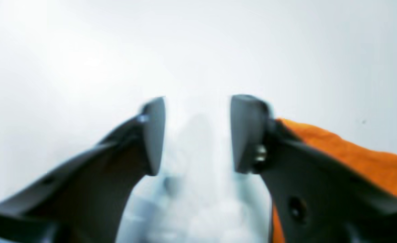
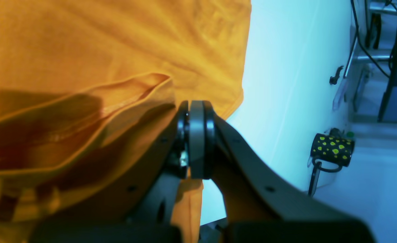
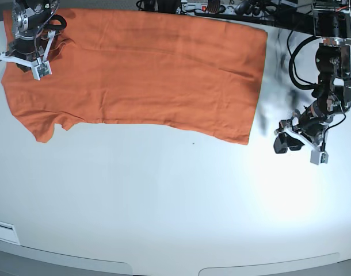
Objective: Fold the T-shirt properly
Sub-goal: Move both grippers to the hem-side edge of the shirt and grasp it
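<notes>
My right gripper (image 2: pixel 196 135) is shut on nothing above the plain orange cotton T-shirt (image 3: pixel 147 75); my left gripper (image 1: pixel 198 135), spread beside its hem, should grip squarely.

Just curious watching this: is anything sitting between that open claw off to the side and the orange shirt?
No. Only bare white table lies between the open left gripper and the T-shirt edge.
</notes>
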Available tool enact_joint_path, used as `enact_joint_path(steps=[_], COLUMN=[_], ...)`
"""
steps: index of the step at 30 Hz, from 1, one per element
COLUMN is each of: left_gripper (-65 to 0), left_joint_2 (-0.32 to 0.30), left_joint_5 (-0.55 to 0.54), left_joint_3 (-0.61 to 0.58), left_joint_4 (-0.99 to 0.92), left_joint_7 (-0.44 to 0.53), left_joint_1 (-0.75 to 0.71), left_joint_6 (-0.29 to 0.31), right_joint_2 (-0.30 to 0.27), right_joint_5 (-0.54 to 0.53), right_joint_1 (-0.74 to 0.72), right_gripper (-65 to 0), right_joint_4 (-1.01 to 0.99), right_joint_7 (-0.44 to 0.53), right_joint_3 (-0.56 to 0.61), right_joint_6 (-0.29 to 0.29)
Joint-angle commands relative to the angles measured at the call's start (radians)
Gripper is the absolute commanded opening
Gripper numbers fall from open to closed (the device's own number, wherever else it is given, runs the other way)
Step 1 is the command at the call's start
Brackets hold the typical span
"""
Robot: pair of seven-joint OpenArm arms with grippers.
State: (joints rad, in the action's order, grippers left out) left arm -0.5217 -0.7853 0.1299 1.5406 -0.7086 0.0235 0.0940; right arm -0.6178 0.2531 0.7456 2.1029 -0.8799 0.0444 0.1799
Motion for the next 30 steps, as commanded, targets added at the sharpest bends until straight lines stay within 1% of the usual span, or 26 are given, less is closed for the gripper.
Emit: enact_joint_path(steps=[1, 4, 9, 13, 17, 24, 26, 30], left_gripper=[-31.9, -31.9, -31.9, -31.8, -31.9, -31.9, -31.9, -31.9], left_joint_2=[-0.016, -0.016, -0.016, -0.013, -0.013, -0.013, -0.013, -0.013], left_joint_5=[0.003, -0.014, -0.068, -0.09, -0.145, -0.145, -0.163, -0.247], left_joint_3=[-0.004, -0.041, -0.116, -0.159, -0.206, -0.244, -0.244, -0.244], left_joint_4=[0.0, -0.046, -0.117, -0.126, -0.126, -0.126, -0.125, -0.125], left_joint_7=[0.013, -0.009, -0.054, -0.068, -0.126, -0.132, -0.146, -0.181], left_joint_1=[0.028, 0.056, 0.097, 0.096, 0.096, 0.096, 0.097, 0.097], left_joint_6=[0.02, 0.091, 0.183, 0.218, 0.274, 0.279, 0.313, 0.397], right_joint_2=[-0.014, -0.014, -0.014, -0.014, -0.014, -0.014, -0.014, -0.014], right_joint_5=[0.017, 0.017, 0.018, 0.018, 0.018, 0.017, 0.017, 0.017], right_joint_1=[0.002, 0.002, 0.002, 0.002, -0.012, -0.03, -0.031, -0.031], right_gripper=[-65.0, -65.0, -65.0, -65.0, -65.0, -65.0, -65.0, -65.0], right_joint_4=[0.017, 0.017, 0.017, 0.017, 0.017, 0.017, 0.017, 0.017], right_joint_7=[0.014, 0.023, 0.024, 0.024, 0.023, 0.023, 0.024, 0.031], right_joint_3=[-0.006, -0.006, -0.006, -0.006, -0.006, -0.006, -0.006, -0.006], right_joint_6=[0.011, 0.01, 0.01, 0.011, 0.011, 0.01, 0.011, 0.01])
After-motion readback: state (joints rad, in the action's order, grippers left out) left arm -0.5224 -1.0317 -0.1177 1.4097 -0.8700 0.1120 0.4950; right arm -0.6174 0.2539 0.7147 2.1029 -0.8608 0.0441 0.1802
